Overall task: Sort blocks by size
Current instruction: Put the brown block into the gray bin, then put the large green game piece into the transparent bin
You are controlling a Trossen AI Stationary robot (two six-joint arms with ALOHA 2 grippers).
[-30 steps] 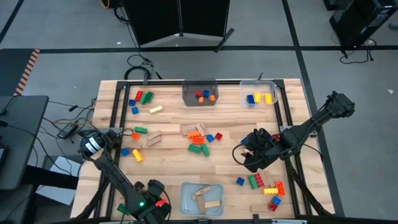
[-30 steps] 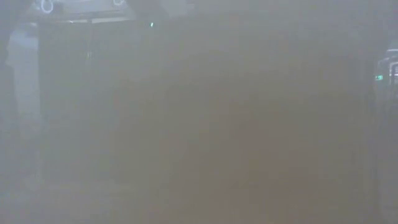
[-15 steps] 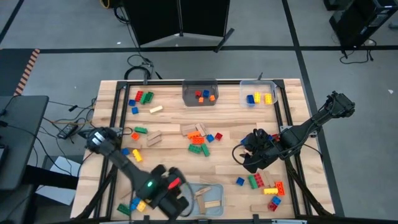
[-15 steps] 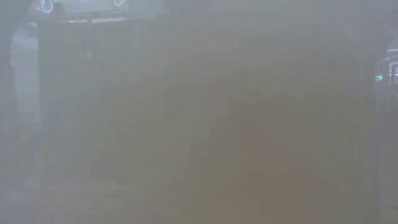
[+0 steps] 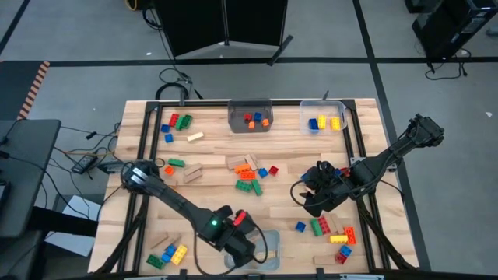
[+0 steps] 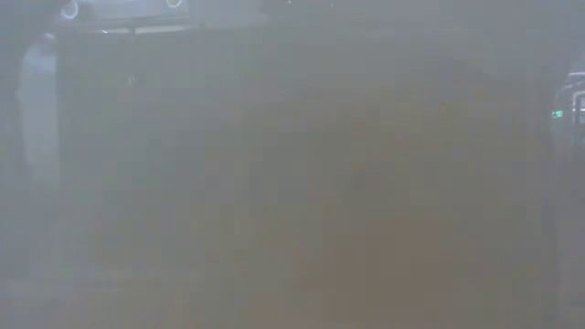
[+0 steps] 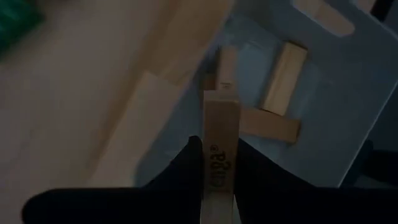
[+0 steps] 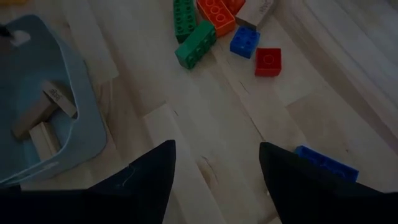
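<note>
Bin (image 7: 348, 124) beneath gripper-held wooden block (image 7: 221, 134)

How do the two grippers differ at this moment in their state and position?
The left gripper is shut on a tan wooden block, while the right gripper is open and holds nothing. The left gripper is above the clear bin of wooden blocks; the right gripper hangs over bare table, near a blue brick. Both have dark fingers.

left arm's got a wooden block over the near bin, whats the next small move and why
Probably open the left claw: it is shut on a wooden block hanging over the clear bin, which already holds other wooden blocks.
</note>
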